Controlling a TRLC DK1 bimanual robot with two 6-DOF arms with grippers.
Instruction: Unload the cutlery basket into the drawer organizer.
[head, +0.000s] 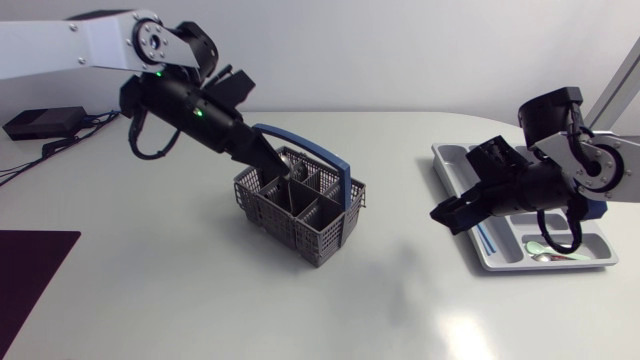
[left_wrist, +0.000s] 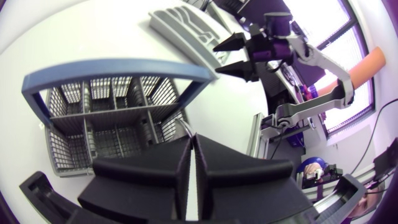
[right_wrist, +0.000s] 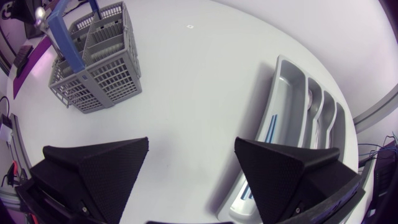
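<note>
Leftmost, the left arm's matte black gripper (head: 268, 158) points down at a slant above the grey plastic lattice cutlery basket (head: 300, 215), beside the basket's arched blue handle (head: 335, 165). In the left wrist view its fingers (left_wrist: 180, 174) are drawn together to a narrow slit. A thin bright metal curve (left_wrist: 183, 124) shows just ahead of their tips, clamped between them. The basket's compartments appear bare in all three views. The basket stands upright near the table's middle, well apart from the grey moulded drawer organizer (head: 452, 152) at the right. Between the two, the right arm's black gripper (head: 452, 213) hangs above the white tabletop just beside the organizer's near edge, its wedge fingers spread wide with nothing between them, as the right wrist view shows. The organizer already holds a thin blue piece (head: 487, 238) in one long slot and a pale spoon-like piece (head: 545, 250) at its front end. Probably the step in hand is lifting a last piece out of the basket. The left arm is much the nearer to the basket, and the right to the organizer. The slots run front to back across the table, so a piece drawn out upright would have to be laid flat along that axis.
</note>
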